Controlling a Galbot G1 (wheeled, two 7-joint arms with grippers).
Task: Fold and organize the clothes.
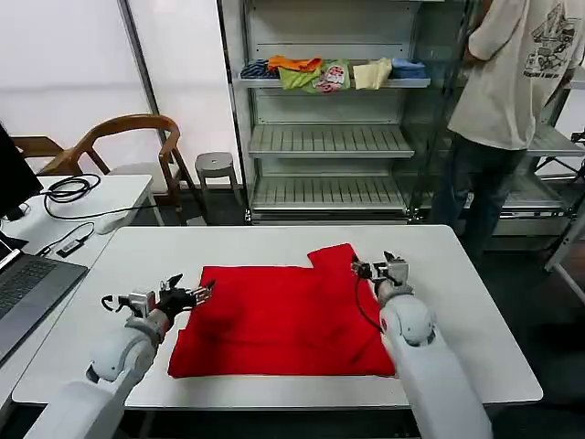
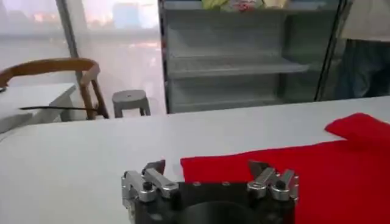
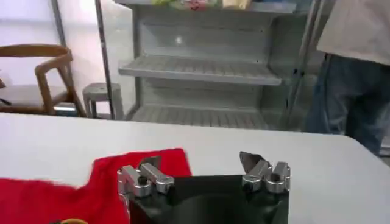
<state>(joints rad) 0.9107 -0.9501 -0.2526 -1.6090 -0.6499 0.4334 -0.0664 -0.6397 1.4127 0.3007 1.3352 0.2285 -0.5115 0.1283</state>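
Observation:
The red T-shirt [image 1: 283, 320] lies flat on the white table [image 1: 475, 311], print hidden, with one sleeve [image 1: 334, 256] sticking out toward the far side. My left gripper [image 1: 194, 287] hovers open at the shirt's left edge, nothing between its fingers. In the left wrist view the left gripper [image 2: 207, 167] frames the shirt's [image 2: 317, 170] far left corner. My right gripper [image 1: 375, 262] is open beside the sleeve at the shirt's far right corner. In the right wrist view the right gripper [image 3: 200, 161] holds nothing, one fingertip [image 3: 149, 163] over the red cloth [image 3: 61, 195].
A metal shelf unit [image 1: 329, 137] stands behind the table, with small folded garments [image 1: 329, 73] on its top shelf. A person [image 1: 512, 82] stands at the back right. A wooden chair [image 1: 128, 137], a stool [image 1: 216, 165] and a side desk [image 1: 55, 210] with a laptop are at left.

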